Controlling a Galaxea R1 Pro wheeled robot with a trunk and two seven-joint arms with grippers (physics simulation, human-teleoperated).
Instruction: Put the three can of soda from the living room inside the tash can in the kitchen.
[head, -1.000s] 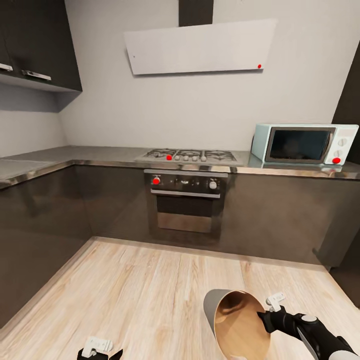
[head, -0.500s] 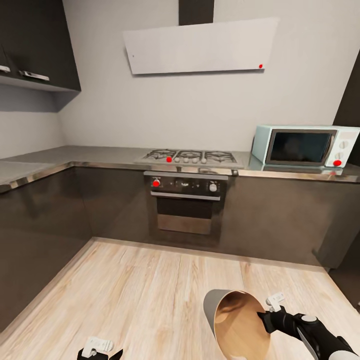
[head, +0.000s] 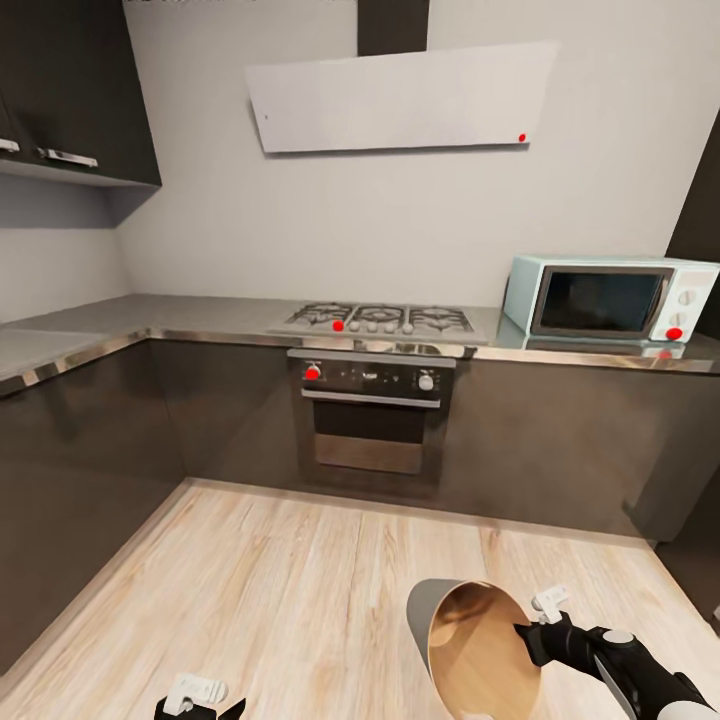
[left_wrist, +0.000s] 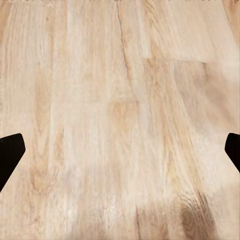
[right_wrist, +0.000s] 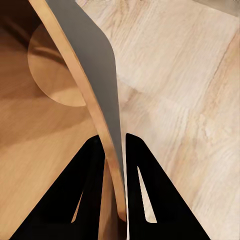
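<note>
Kitchen floor (head: 280, 590) under right end effector (right_wrist: 115, 150) pinching tilted tash can (head: 470, 640) rim; left end effector (left_wrist: 120, 150) spread wide, empty.

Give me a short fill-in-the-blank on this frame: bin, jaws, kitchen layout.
1. The right gripper has its jaws clamped on the ____ of the tash can, one finger inside and one outside.
2. The inside of the tash can holds ____ cans.
3. The left gripper has its jaws spread wide over bare wooden ____.
4. On the counter, the microwave stands to the right of the ____.

Missing words: rim; no; floor; hob
</note>
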